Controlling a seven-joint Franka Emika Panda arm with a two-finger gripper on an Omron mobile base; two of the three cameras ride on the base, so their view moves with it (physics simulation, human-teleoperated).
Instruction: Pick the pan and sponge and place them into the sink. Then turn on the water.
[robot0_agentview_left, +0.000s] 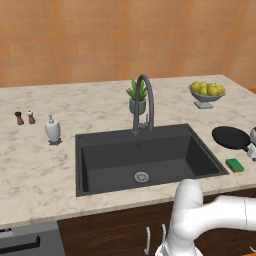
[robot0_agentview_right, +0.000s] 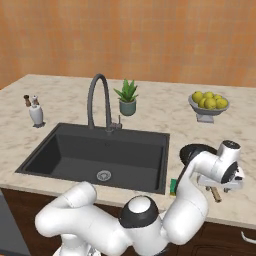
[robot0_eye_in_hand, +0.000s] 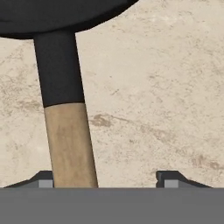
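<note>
Jaws straddle pan (robot0_eye_in_hand: 61, 65) handle — tips barely visible, contact unclear.

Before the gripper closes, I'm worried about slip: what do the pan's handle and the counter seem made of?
The pan handle looks two-part: matte black neck, possibly metal or plastic, then a tan grip of wood-like colour. The counter looks like polished beige stone with brown veining, possibly marble or laminate.

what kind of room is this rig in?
Looks like a home kitchen: a marble-look counter with a recessed sink, a gooseneck faucet, and a pan beside the basin.
</note>
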